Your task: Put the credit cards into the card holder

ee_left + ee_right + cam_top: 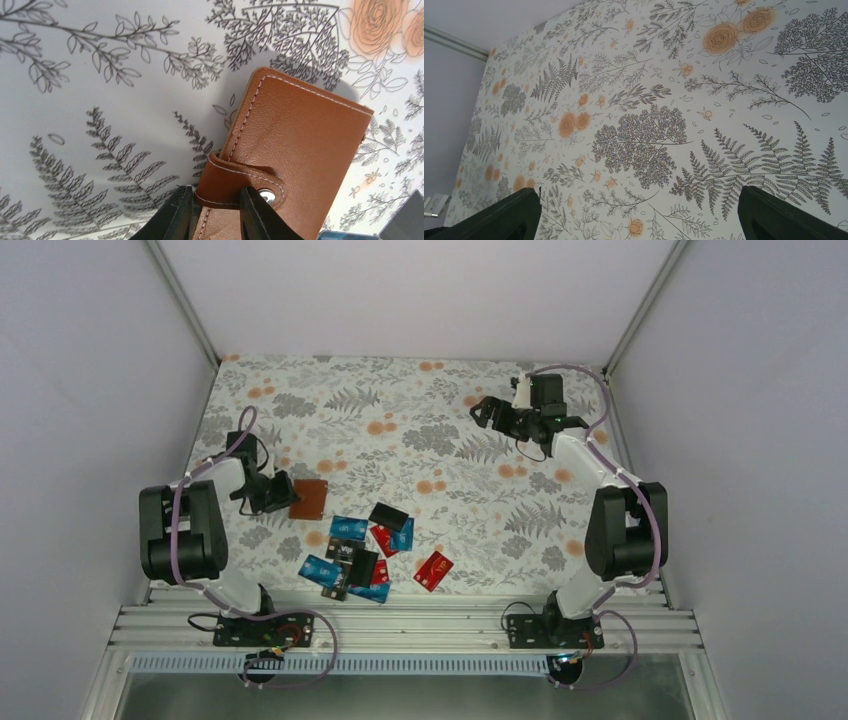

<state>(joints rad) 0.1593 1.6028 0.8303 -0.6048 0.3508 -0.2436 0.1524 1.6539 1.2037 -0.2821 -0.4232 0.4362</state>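
At left-centre of the cloth (450,440), holder (309,499) is lying closed, its snap strap (235,175) facing left pincer (280,492). Fingers (175,217) are standing narrow, closing on the strap from both sides. Cards (365,550) are lying scattered just right of holder, toward near edge, none touching it. Right pincer (490,412) is hovering far right, jaws spread wide, holding nothing.

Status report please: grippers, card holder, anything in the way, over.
Left gripper closing on strap of holder; right gripper open, empty. Snap fastened. Cards loose beside it, nothing blocking.
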